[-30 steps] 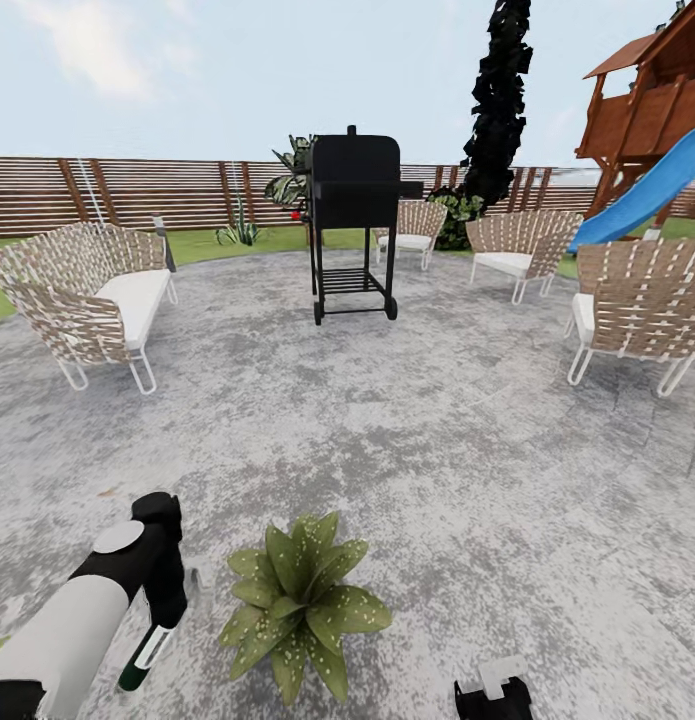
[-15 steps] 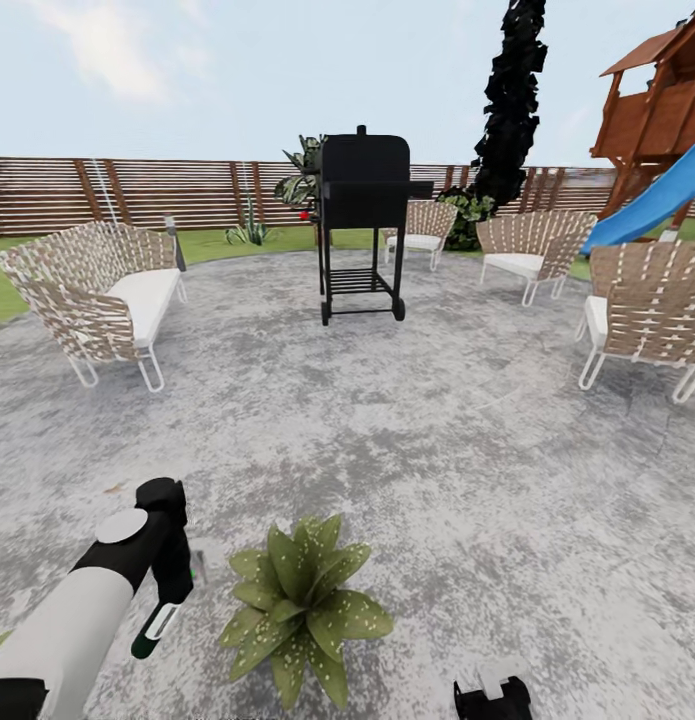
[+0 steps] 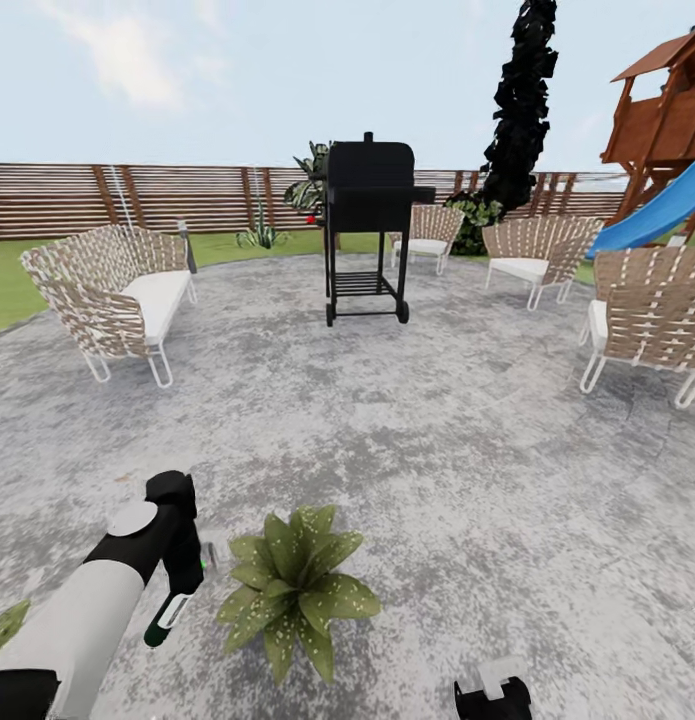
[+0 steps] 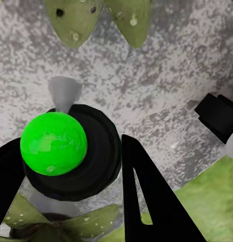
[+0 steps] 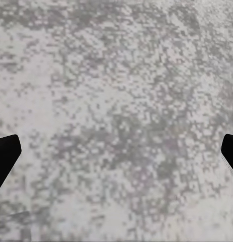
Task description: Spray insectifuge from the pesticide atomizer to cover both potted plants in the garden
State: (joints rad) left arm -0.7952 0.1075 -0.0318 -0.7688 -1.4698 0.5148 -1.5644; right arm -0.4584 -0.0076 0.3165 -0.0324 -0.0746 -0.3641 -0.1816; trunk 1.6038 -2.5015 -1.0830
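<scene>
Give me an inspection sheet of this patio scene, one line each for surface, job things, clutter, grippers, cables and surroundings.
Surface: grey speckled paved patio, with green lawn at its edges.
Job's things: pesticide atomizer held in the left gripper, bottle hanging down beside the potted plant; speckled leaves also show in the left wrist view.
Clutter: nothing seen.
Grippers: left shut on the atomizer; right gripper open over bare paving.
Cables: nothing seen.
Surroundings: black grill, woven sofa, woven chairs, wooden fence, blue slide.
</scene>
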